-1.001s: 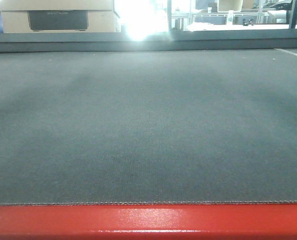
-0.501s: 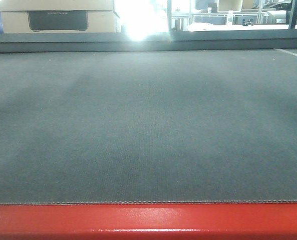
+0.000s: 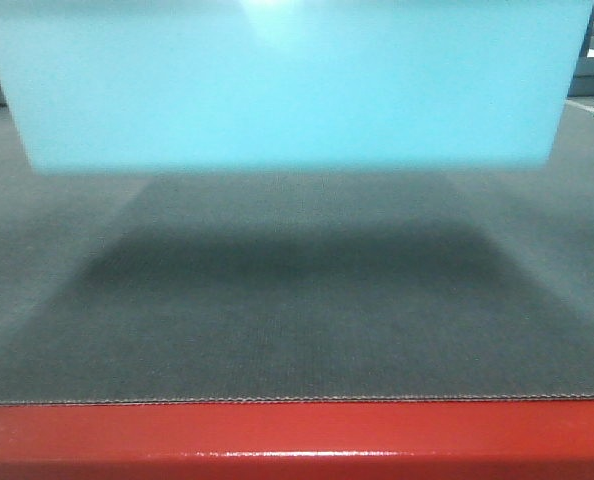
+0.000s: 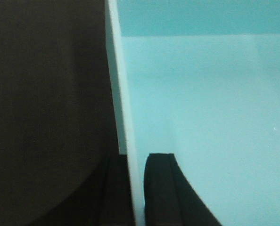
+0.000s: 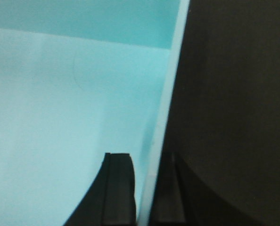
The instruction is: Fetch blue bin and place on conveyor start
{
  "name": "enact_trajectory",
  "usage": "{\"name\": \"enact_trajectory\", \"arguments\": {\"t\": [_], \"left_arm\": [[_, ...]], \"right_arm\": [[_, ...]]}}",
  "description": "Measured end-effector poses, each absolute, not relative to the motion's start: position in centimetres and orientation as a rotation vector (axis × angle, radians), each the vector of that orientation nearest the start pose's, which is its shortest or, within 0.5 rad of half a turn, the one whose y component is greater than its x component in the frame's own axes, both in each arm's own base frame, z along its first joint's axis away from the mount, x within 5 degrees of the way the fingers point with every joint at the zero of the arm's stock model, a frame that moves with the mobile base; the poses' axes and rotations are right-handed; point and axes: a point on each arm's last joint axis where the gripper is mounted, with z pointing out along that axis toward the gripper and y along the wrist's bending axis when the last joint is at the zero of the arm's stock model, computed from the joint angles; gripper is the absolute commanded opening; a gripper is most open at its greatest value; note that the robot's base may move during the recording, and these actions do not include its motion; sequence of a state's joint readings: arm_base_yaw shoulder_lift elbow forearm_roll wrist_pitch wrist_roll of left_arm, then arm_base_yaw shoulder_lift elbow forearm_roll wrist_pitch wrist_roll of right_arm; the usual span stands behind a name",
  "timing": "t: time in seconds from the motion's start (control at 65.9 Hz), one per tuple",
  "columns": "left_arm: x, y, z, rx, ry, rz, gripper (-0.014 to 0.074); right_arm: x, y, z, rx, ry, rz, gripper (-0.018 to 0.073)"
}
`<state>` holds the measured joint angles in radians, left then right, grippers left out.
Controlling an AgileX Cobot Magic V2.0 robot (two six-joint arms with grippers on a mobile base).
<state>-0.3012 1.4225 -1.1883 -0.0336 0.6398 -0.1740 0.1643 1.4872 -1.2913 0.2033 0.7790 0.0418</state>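
The blue bin [image 3: 287,85], pale aqua and smooth-walled, hangs across the top of the front view above the conveyor start [image 3: 297,320], casting a dark shadow on the belt. In the left wrist view my left gripper [image 4: 136,188] is shut on the blue bin's left wall [image 4: 123,94], one black finger inside the tub and one outside. In the right wrist view my right gripper [image 5: 144,188] is shut on the bin's right wall [image 5: 170,89] the same way. Neither gripper shows in the front view. The bin's inside [image 4: 206,103] looks bare.
A glossy red edge strip [image 3: 297,440] runs along the belt's near end. A pale line [image 3: 592,107] crosses the belt at the far right. The bin hides most things behind the belt.
The blue bin has come into the front view from above and now covers the top third, hiding the boxes and windows seen before. A shadow has spread on the belt.
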Motion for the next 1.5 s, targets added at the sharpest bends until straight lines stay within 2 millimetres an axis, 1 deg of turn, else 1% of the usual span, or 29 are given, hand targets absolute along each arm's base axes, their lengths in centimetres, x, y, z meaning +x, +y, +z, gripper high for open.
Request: {"name": "enact_trajectory", "arguments": {"t": [0.091,0.152,0.273,0.349,0.41,0.425,0.455,0.47,0.486,0.501,0.531,0.652,0.668,0.713,0.819,0.941,1.032,1.108,1.153,1.184,1.229,1.244,1.29,1.32,1.366,1.381,1.426,1.457,1.502], "left_arm": [[29.9,-9.5,30.7,0.124,2.351,-0.269,-0.0111],[30.1,-9.5,29.8,0.123,2.345,-0.269,-0.0111],[30.8,-9.7,28.2,0.127,2.368,-0.258,-0.0104],[31.1,-9.8,27.5,0.127,2.384,-0.254,-0.0046],[31.3,-9.8,27.2,0.128,2.395,-0.252,0.0041],[31.3,-9.9,27.1,0.128,2.399,-0.251,0.0081],[31.3,-9.9,27.0,0.128,2.403,-0.250,0.0126],[31.4,-9.9,26.9,0.128,2.405,-0.249,0.0174],[31.4,-9.9,26.9,0.130,2.407,-0.247,0.0190],[31.4,-9.9,26.9,0.130,2.410,-0.246,0.0240],[31.4,-9.8,26.8,0.135,2.415,-0.240,0.0308],[31.3,-9.7,26.7,0.160,2.424,-0.215,0.0593],[31.4,-9.7,26.8,0.157,2.424,-0.214,0.0633],[31.4,-9.6,26.9,0.164,2.429,-0.203,0.0600],[31.5,-9.6,27.4,0.172,2.442,-0.190,0.0538],[31.6,-9.5,28.3,0.186,2.459,-0.167,0.0537],[31.5,-9.3,29.5,0.204,2.461,-0.134,0.0537],[31.1,-8.9,30.9,0.224,2.436,-0.098,0.0535],[30.8,-8.7,31.7,0.233,2.412,-0.080,0.0517],[30.5,-8.4,32.4,0.234,2.398,-0.065,0.0489],[30.0,-7.9,33.2,0.224,2.383,-0.052,0.0414],[29.7,-7.6,33.6,0.218,2.376,-0.044,0.0356],[29.3,-6.9,34.1,0.198,2.366,-0.033,0.0255],[28.9,-6.4,34.4,0.183,2.360,-0.023,0.0164],[28.5,-5.7,34.4,0.162,2.359,-0.014,0.0052],[28.3,-5.5,34.4,0.156,2.360,-0.009,-0.0004],[27.9,-4.8,34.1,0.135,2.368,0.006,-0.0113],[27.6,-4.4,33.8,0.124,2.372,0.011,-0.0109],[27.1,-3.9,33.2,0.114,2.384,0.022,-0.0111]], "right_arm": [[32.1,6.6,30.8,-0.007,2.463,0.329,-0.0153],[32.5,6.7,29.6,0.003,2.463,0.323,-0.0151],[33.1,6.7,28.1,0.012,2.480,0.315,-0.0151],[33.3,6.7,27.6,0.015,2.486,0.313,-0.0149],[33.4,6.8,27.5,0.016,2.489,0.312,-0.0118],[33.4,6.8,27.5,0.016,2.489,0.312,-0.0103],[33.5,6.8,27.4,0.016,2.492,0.312,-0.0054],[33.5,6.8,27.4,0.016,2.489,0.312,-0.0030],[33.5,6.7,27.4,0.014,2.489,0.309,-0.0003],[33.5,6.8,27.4,0.014,2.490,0.309,0.0025],[33.5,6.7,27.3,0.008,2.492,0.303,0.0091],[33.5,6.5,27.3,-0.019,2.493,0.271,0.0407],[33.6,6.4,27.3,-0.022,2.493,0.265,0.0469],[33.6,6.3,27.3,-0.025,2.493,0.259,0.0581],[33.6,6.3,27.3,-0.026,2.493,0.257,0.0568],[33.4,6.2,27.6,-0.027,2.485,0.258,0.0568],[32.9,5.9,28.7,-0.021,2.453,0.260,0.0568],[32.3,5.4,30.0,-0.006,2.411,0.258,0.0531],[31.9,4.8,31.0,0.012,2.381,0.253,0.0491],[31.5,4.3,31.8,0.028,2.355,0.248,0.0434],[30.9,3.4,32.8,0.054,2.321,0.238,0.0348],[30.6,3.0,33.2,0.065,2.312,0.234,0.0305],[29.9,2.1,34.1,0.093,2.293,0.219,0.0211],[29.4,1.5,34.6,0.109,2.284,0.204,0.0130],[28.9,0.9,34.9,0.120,2.279,0.180,0.0032],[28.7,0.5,35.0,0.129,2.278,0.170,-0.0015],[28.1,0.0,34.9,0.136,2.278,0.141,-0.0104],[27.7,-0.3,34.8,0.138,2.280,0.125,-0.0157],[27.1,-0.5,34.1,0.139,2.297,0.107,-0.0161]]}}
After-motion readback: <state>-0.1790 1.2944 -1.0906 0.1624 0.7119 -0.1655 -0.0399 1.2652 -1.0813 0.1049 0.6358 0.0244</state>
